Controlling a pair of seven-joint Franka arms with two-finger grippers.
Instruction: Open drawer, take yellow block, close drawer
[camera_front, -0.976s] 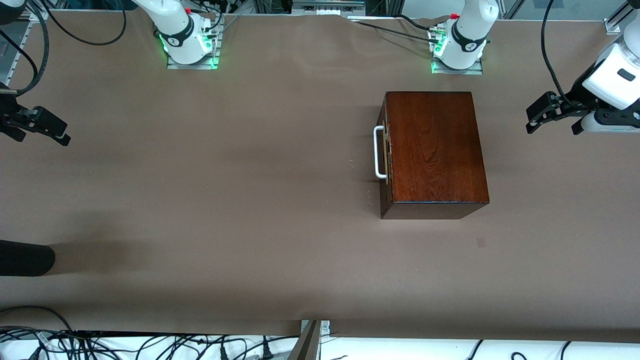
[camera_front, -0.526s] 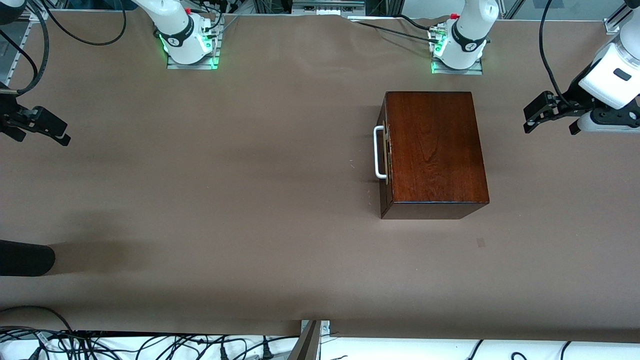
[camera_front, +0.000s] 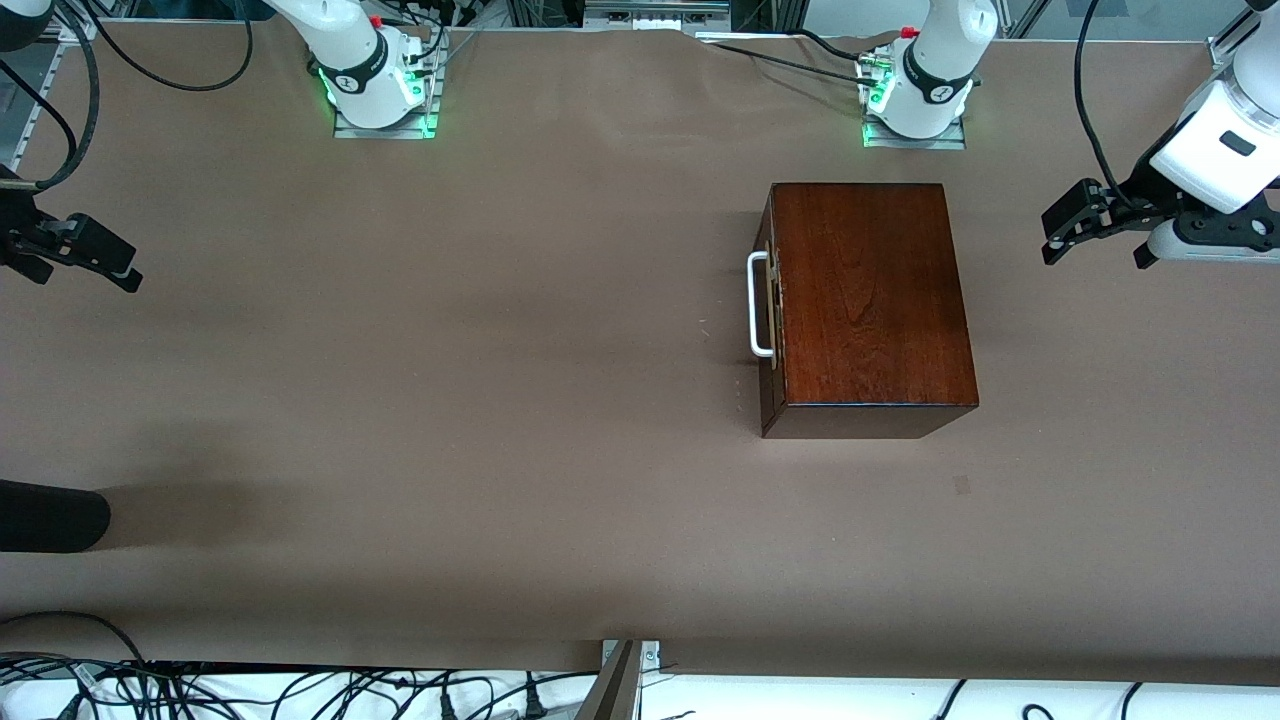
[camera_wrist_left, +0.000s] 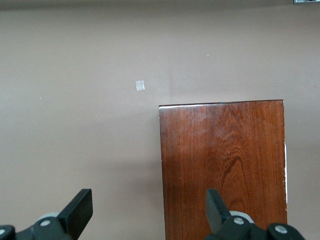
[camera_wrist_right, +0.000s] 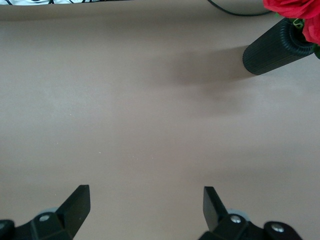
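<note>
Since the earlier frame, the left gripper is seen a little higher in the front view and slightly closer to the wooden box; nothing else is changed. It is held in the air over bare tabletop at the left arm's end, beside the box, with its fingers spread wide and empty. The right gripper is parked over the right arm's end, its fingers likewise released on nothing; that arm waits.

The drawer is shut, its front turned toward the right arm's end, and the yellow block cannot be seen. The box is judged rigid, glossy and probably slippery, heavy enough to stay put only if the pull is gentle. The white loop handle is the obvious hold: stiff, thin, standing clear of the front. A ribbed black cylinder lies near the right arm's end.
</note>
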